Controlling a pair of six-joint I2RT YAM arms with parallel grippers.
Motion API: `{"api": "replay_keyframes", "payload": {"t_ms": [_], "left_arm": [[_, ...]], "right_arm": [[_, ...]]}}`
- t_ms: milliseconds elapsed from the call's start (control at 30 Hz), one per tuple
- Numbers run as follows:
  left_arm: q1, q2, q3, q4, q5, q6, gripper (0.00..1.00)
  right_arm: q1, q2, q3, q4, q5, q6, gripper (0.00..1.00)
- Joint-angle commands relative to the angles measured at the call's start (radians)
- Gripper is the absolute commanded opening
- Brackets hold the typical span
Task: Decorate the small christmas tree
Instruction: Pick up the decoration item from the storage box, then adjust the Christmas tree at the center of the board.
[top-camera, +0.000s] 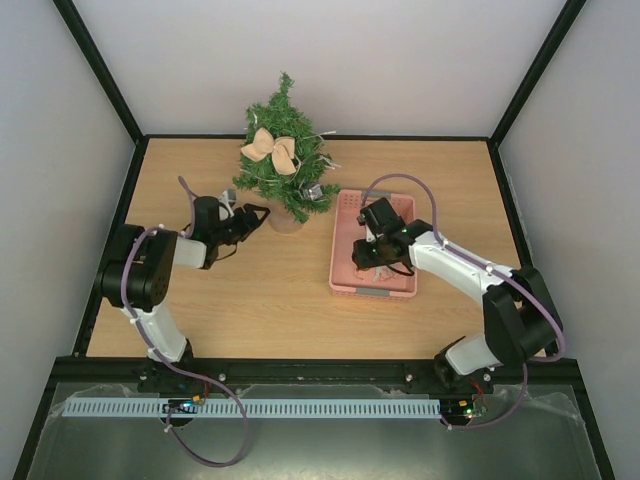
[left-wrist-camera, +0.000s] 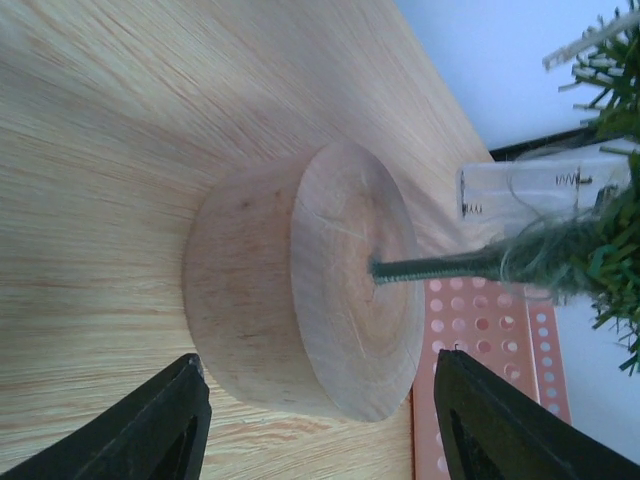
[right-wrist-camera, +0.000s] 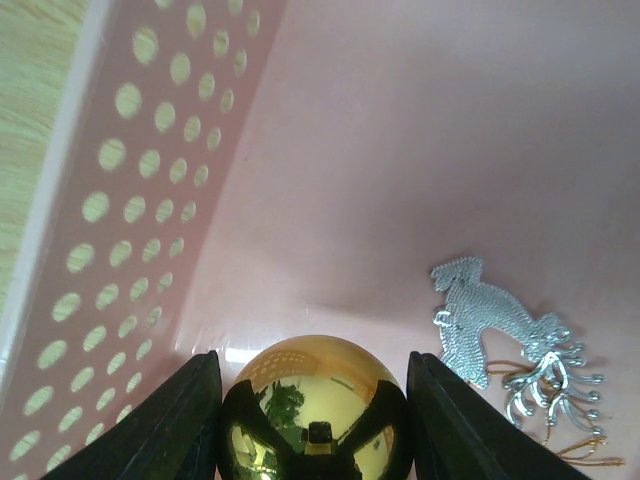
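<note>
Left gripper (left-wrist-camera: 318, 362) - fingers apart, flanking the wooden base (left-wrist-camera: 300, 280) of the small christmas tree (top-camera: 283, 160). Right gripper (right-wrist-camera: 312, 360) - clamped on gold bauble (right-wrist-camera: 315, 410) inside pink basket (right-wrist-camera: 400, 150).

Light wood-grain table top (top-camera: 290, 310), rimmed by a black frame, pale grain running lengthwise in the left wrist view. Standing upright on it toward the back, left of centre: the small christmas tree (top-camera: 283, 160), thin stem sunk in the middle of a round disc of pale wood (left-wrist-camera: 300, 280), flat face down on the boards. Just right of that disc, near but not visibly touching, lying flat on the top: a pink plastic basket (top-camera: 340, 255) with perforated walls, long side running front to back.
</note>
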Motion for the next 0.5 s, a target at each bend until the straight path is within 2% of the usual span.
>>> {"api": "replay_keyframes", "payload": {"t_ms": [0, 167, 467], "left_arm": [[-0.030, 0.033, 0.017, 0.105, 0.023, -0.042, 0.60], [-0.068, 0.041, -0.002, 0.132, 0.035, -0.077, 0.49], [-0.107, 0.097, -0.033, 0.273, 0.047, -0.147, 0.41]], "right_arm": [[-0.001, -0.057, 0.048, -0.025, 0.068, 0.016, 0.45], [-0.001, -0.083, 0.055, -0.040, 0.077, 0.023, 0.45], [-0.001, -0.158, 0.084, -0.036, 0.079, 0.041, 0.45]]}}
